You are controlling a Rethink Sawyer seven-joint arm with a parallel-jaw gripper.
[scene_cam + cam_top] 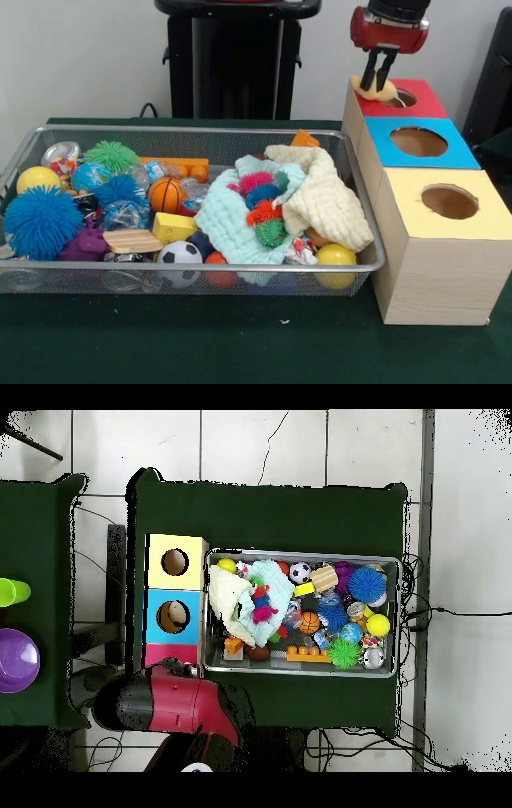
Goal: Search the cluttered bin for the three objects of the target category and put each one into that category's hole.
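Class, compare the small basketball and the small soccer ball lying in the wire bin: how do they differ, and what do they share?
The basketball is orange with dark seam lines; the soccer ball is white with black patches. In the front view the basketball sits further back, towards the middle of the wire bin, while the soccer ball lies against the bin's near wall. The soccer ball looks slightly larger there. Both are small round toy balls, loose among the clutter.
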